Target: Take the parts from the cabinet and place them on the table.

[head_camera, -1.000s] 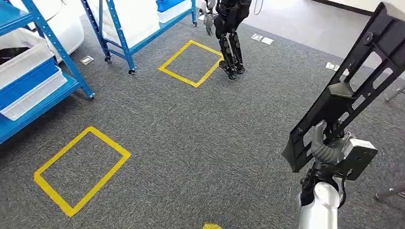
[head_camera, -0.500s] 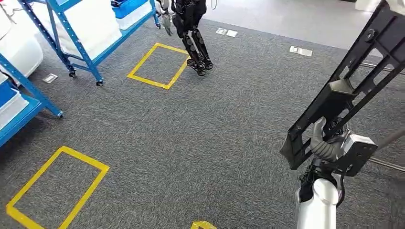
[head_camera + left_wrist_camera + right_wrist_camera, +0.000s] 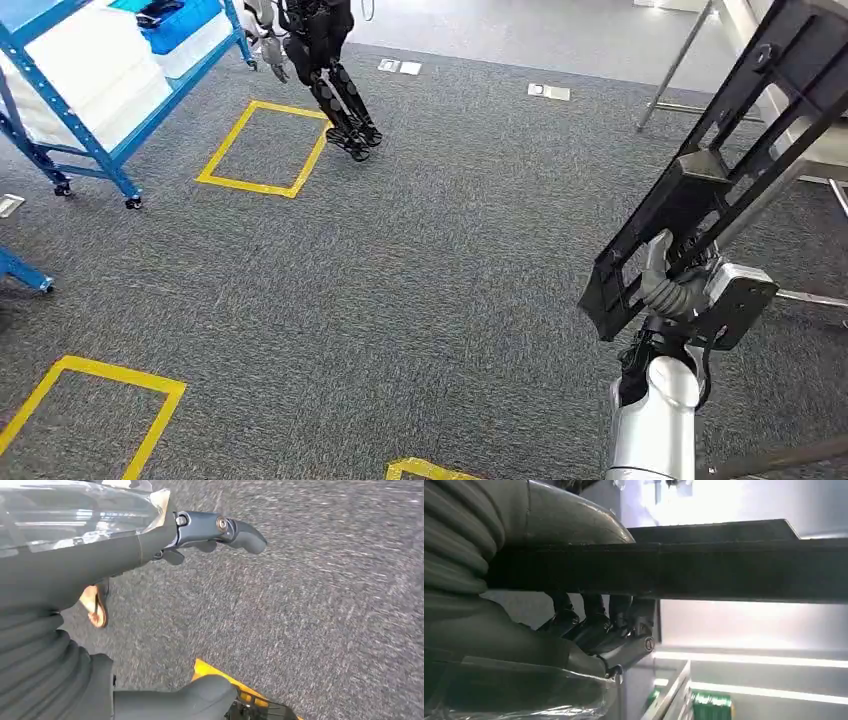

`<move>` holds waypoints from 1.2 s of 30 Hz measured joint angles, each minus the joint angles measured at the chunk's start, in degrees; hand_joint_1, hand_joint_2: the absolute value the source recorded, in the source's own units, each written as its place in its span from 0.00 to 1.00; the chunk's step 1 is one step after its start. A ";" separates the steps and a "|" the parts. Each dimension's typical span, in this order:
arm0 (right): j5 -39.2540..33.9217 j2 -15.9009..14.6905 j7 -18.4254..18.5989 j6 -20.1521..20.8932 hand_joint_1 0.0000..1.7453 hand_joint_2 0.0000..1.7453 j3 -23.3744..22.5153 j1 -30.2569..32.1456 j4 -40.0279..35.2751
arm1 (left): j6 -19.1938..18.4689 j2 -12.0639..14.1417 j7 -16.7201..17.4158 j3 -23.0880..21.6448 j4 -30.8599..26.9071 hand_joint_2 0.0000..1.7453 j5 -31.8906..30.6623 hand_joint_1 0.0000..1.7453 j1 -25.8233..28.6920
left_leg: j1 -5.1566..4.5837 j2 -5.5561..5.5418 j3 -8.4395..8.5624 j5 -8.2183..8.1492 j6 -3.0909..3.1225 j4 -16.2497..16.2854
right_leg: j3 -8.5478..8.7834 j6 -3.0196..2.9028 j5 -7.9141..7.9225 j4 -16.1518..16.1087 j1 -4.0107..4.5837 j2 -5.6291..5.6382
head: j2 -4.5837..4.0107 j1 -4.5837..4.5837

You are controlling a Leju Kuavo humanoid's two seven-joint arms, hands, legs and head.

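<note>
Carpet lies open ahead; right hand grips black part, left hand fingers spread.

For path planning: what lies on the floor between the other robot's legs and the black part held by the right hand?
Bare grey carpet, in the head view, between the other robot's legs and the black part that the right hand grips.

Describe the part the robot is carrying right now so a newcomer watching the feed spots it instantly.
Look at the right side of the head view, above the grey carpet. There the right hand grips the lower end of a long black metal frame with cut-out slots, slanting up to the corner. It is the black thing held up at the right.
</note>
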 joint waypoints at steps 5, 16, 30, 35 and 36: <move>0.00 -0.09 -0.79 -0.18 1.00 1.00 -0.04 -0.53 1.33 | 0.09 0.18 0.00 0.04 0.00 1.00 -0.48 0.00 -0.11 | -0.49 3.02 0.30 -0.76 -1.26 0.29 | 9.84 0.70 5.48 -17.45 0.17 -5.17 | 0.00 -0.17; 0.00 -0.39 -0.98 -0.44 1.00 1.00 -0.20 -0.42 2.49 | -0.02 0.26 0.07 0.04 0.00 1.00 -0.88 0.00 0.04 | 0.61 -2.54 -6.55 -7.14 -2.80 15.59 | 9.45 -2.14 6.22 -17.62 -0.05 2.60 | 0.00 -0.81; 0.04 -0.59 -0.98 -0.44 1.00 1.00 -0.31 -0.34 2.58 | -0.31 0.44 0.02 0.09 0.00 1.00 -1.14 0.00 0.03 | 0.37 -1.12 -0.77 -0.25 -0.31 1.01 | -0.91 -0.61 -0.35 0.51 0.21 0.29 | 0.00 -0.02; 0.20 -0.57 -0.94 -0.44 1.00 1.00 -0.29 -0.16 2.47 | -0.29 0.42 0.00 0.09 0.00 1.00 -1.12 0.00 -0.11 | 0.21 2.32 -0.49 -0.58 -0.84 1.15 | 8.50 1.29 4.63 -15.00 -0.28 -4.22 | 0.00 0.02; 0.35 -0.46 -0.90 -0.44 1.00 1.00 -0.16 -0.33 2.34 | -0.28 0.44 0.00 0.09 0.00 1.00 -1.12 0.00 -0.08 | -0.32 2.90 -0.59 -0.94 -1.36 1.39 | 9.71 0.95 4.84 -16.67 0.52 -5.54 | 0.00 0.13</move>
